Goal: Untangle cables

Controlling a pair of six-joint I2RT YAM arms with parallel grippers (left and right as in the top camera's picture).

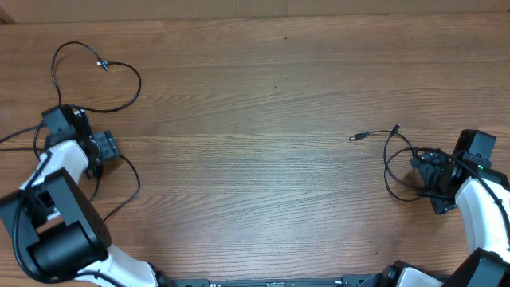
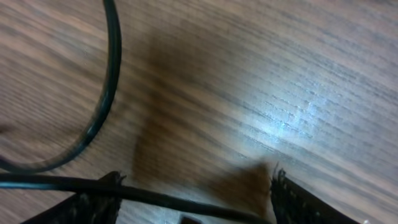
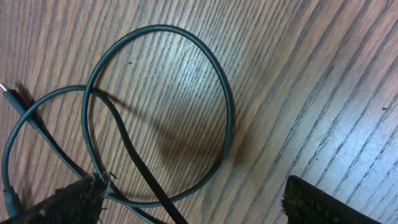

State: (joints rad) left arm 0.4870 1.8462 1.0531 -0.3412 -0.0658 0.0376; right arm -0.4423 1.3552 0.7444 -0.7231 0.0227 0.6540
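Observation:
One thin black cable (image 1: 127, 102) lies in a loop at the far left, its silver-tipped end (image 1: 103, 64) at the top. A second cable (image 1: 137, 182) curves down from my left gripper (image 1: 102, 150). In the left wrist view that gripper (image 2: 193, 199) is open, low over the table, with a cable (image 2: 155, 196) running across between its fingers and another arc (image 2: 107, 93) beyond. A third cable (image 1: 388, 163) lies coiled at the right, its plug ends (image 1: 356, 137) pointing left. My right gripper (image 1: 426, 179) is open at this coil; its loops (image 3: 227, 112) lie between the fingers (image 3: 193, 199).
The wooden table (image 1: 263, 119) fills the view. Both arm bases stand at the front edge (image 1: 64, 239), with their own thicker wires along them. A small plug (image 3: 12, 96) lies at the left of the right wrist view.

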